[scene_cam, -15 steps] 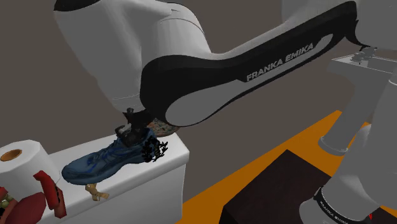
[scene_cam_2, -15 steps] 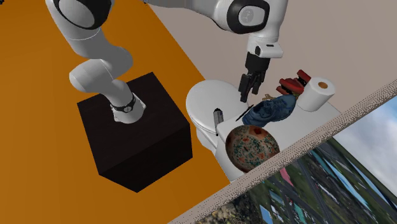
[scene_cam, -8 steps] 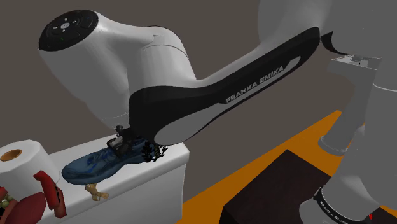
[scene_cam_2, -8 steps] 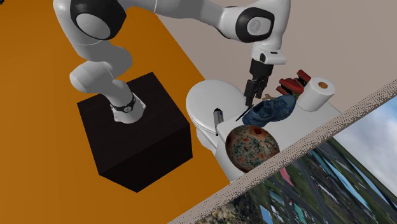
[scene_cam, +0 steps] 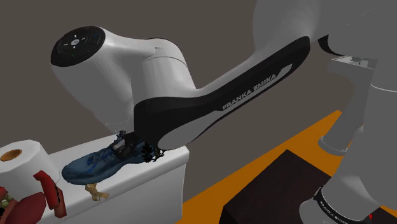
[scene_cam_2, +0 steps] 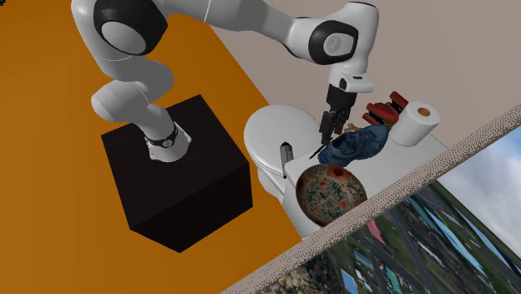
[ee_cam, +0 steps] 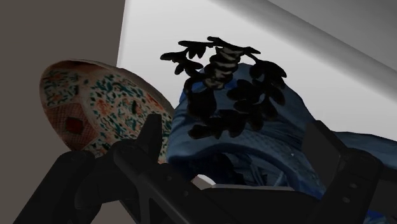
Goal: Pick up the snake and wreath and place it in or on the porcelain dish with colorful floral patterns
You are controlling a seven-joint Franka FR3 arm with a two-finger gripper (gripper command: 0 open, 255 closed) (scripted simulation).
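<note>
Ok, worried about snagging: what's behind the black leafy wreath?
In the wrist view, the heel of a blue sneaker sits behind the black leafy wreath, which covers part of it.

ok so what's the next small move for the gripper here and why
Probably lower the black two-finger gripper until its open fingers straddle the black leafy wreath with the pale striped snake, then close. In the wrist view the fingers stand apart with the wreath ahead between them, not yet touched. It sits right by the blue sneaker, so go gently to avoid catching the shoe.
</note>
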